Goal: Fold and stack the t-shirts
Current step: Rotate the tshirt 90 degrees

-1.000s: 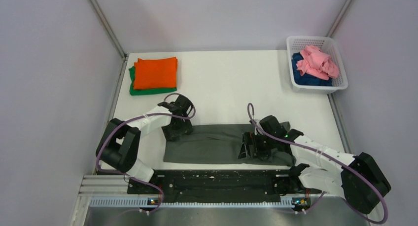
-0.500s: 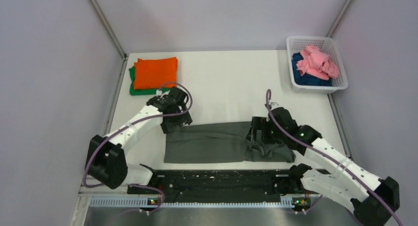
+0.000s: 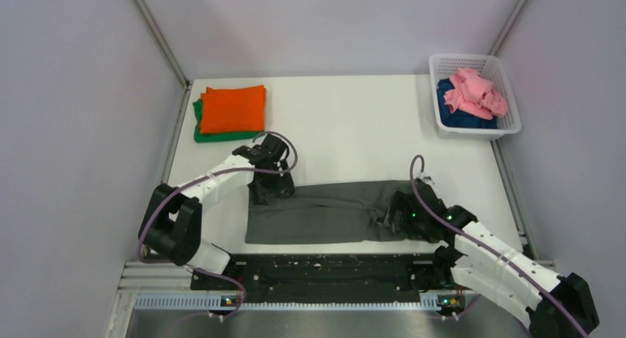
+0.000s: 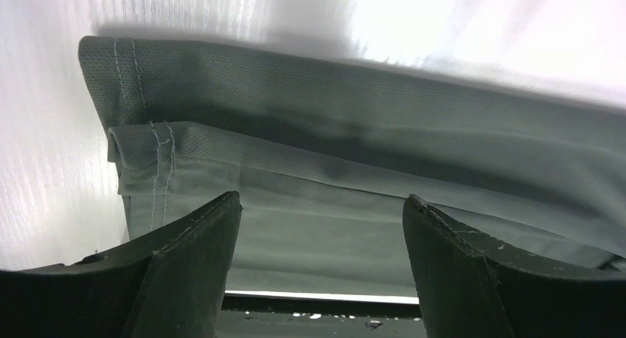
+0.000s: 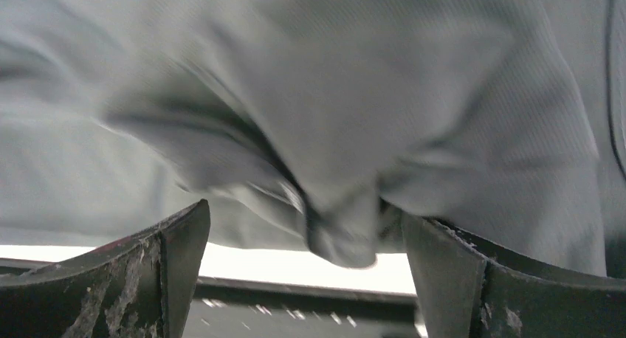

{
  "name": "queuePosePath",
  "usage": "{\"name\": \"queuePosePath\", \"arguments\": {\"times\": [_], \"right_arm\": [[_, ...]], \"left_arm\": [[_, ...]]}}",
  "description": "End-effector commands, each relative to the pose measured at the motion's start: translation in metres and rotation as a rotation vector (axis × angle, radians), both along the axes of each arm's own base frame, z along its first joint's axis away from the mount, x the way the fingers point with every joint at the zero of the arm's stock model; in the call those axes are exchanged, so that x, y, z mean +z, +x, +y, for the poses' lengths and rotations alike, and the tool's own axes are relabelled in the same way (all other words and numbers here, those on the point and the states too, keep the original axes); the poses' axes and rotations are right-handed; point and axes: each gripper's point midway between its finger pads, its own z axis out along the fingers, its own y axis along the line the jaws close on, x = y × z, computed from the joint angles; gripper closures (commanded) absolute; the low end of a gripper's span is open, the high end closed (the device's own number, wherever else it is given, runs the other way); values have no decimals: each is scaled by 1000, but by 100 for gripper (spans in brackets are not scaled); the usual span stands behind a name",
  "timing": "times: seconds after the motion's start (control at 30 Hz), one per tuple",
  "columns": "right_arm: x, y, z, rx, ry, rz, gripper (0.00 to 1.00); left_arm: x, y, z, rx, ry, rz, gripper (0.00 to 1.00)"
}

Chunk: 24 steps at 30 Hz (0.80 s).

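Dark grey t-shirt [image 3: 325, 212] folded into a long band, flat on the desk [image 3: 347, 131] near its front edge.
Left claw [image 3: 269, 190] stands over the band's left end, jaws wide apart, gripping nothing. Right claw [image 3: 395, 218] stands over the rumpled right end, jaws wide apart, with a bunched fold between its fingers, unclamped. Orange t-shirt [image 3: 233, 109] lies folded on green t-shirt [image 3: 199, 133], far left corner. Pink t-shirt [image 3: 476, 91] and dark blue t-shirt [image 3: 450, 118] lie crumpled in the white basket [image 3: 511, 102], far right.
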Motion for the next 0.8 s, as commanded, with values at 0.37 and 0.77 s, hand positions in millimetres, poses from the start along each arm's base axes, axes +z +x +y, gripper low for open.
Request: {"name": "queuePosePath", "arguments": {"times": [0.37, 0.77], "right_arm": [[23, 222, 25, -32, 121, -380, 1], [-5, 412, 126, 181, 310, -384, 4]], "left_arm": [[-36, -33, -38, 11, -131, 105, 18], [-18, -30, -130, -48, -167, 72, 19]]}}
